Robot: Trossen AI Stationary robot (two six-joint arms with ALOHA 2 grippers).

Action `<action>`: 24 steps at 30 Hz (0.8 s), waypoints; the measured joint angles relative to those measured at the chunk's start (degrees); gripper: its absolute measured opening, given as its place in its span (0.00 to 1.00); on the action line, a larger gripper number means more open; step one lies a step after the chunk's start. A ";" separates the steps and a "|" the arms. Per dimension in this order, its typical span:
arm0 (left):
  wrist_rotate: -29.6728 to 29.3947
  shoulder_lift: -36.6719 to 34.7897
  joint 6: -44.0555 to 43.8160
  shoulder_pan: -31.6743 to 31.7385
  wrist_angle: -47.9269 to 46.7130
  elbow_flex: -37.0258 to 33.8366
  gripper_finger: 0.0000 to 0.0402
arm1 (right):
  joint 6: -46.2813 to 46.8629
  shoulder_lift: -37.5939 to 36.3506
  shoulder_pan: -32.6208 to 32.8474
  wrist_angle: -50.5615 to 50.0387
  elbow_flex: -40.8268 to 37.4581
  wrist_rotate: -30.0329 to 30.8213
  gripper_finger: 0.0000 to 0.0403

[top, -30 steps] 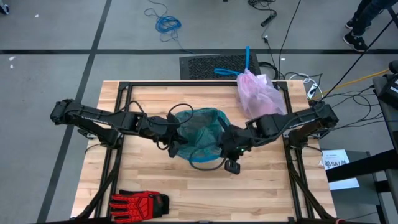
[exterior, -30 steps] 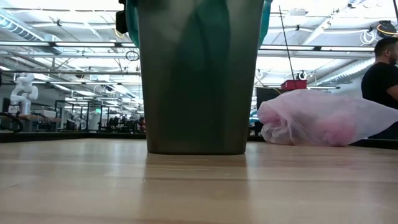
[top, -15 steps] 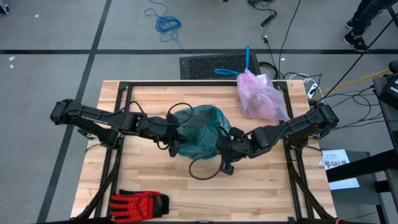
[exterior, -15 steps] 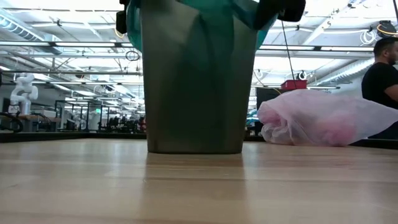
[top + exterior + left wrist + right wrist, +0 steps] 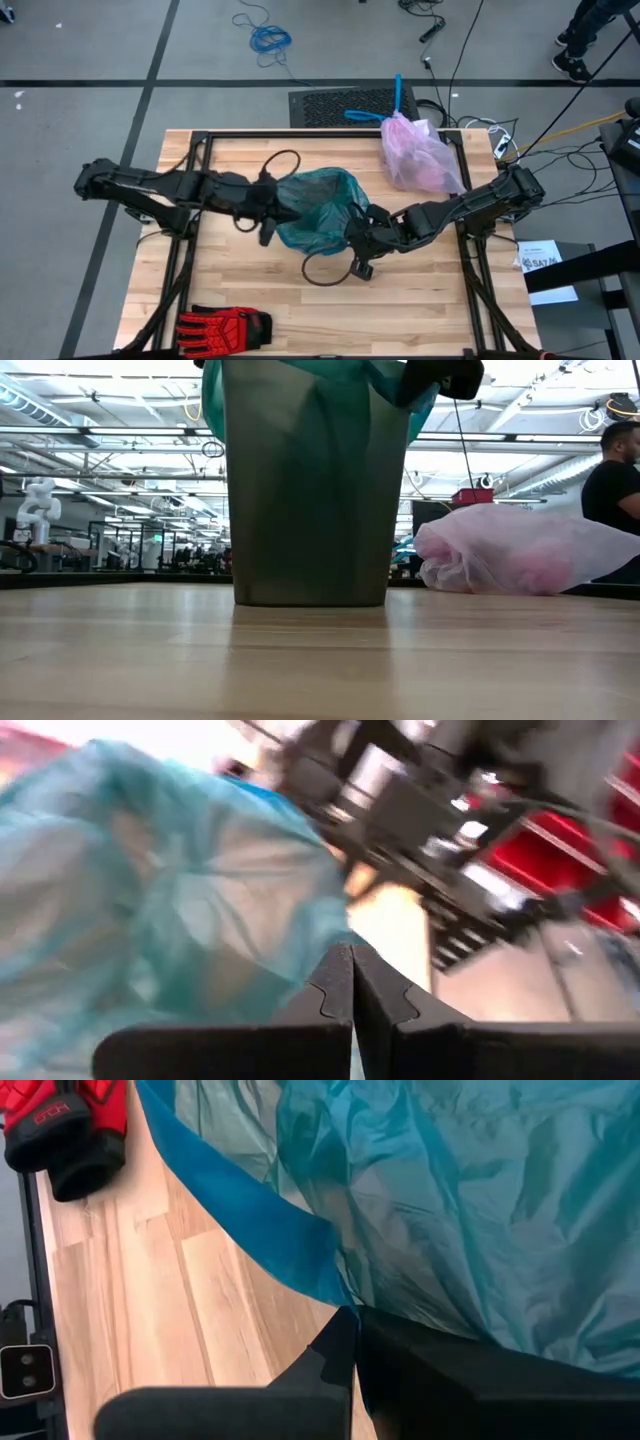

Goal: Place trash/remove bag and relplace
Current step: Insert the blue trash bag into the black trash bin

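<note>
At the counter's middle stands a grey bin, wearing a teal-green liner pulled over its rim. On the bin's left flank, the left gripper, fingers pressed fully together in its wrist view, with teal film lying right against them; whether any of it is pinched, cannot tell. On the bin's right flank, toward the near edge, the right gripper, fingers likewise shut tight, nipping the liner's hem where teal plastic bunches at their tips. Near the counter's far right corner, well apart from the bin, lies the bag, pale pink and knotted full, blue drawstrings trailing over the far edge. Close to the near left corner, a red glove. Beyond the counter in the low view, a person in a dark shirt.

Judging by the layout: old liner already out and set aside, fresh liner being seated — so the replacing step, nearly done. Next move probably calls for drawing the hem down evenly on both flanks, keeping tension low enough not to tear thin film or tip the light bin, then letting go without dragging the liner back up off the rim. Worth minding the loop of cable hanging beneath the right wrist, near the bin's near side.
</note>
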 joint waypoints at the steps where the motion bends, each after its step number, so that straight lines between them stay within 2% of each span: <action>1: 1.65 -0.24 -0.05 -0.35 -0.83 0.34 0.00 | -0.02 0.00 0.00 -0.01 0.00 -0.01 0.00; 5: 3.52 -0.27 -3.10 -3.30 -8.46 0.58 0.00 | -0.07 0.00 0.00 -0.03 0.00 -0.15 0.00; 11: -3.41 0.24 -7.28 -7.67 -17.93 0.57 0.00 | 0.34 0.00 -0.02 0.04 0.02 -0.23 0.00; 21: -8.81 1.13 -11.93 -10.91 -17.22 -4.21 0.00 | 0.36 0.00 -1.16 0.09 0.02 -0.28 0.00; 24: -10.25 0.37 -11.57 -11.74 -13.07 -3.55 0.00 | 0.26 0.00 -1.18 0.07 0.02 -0.38 0.00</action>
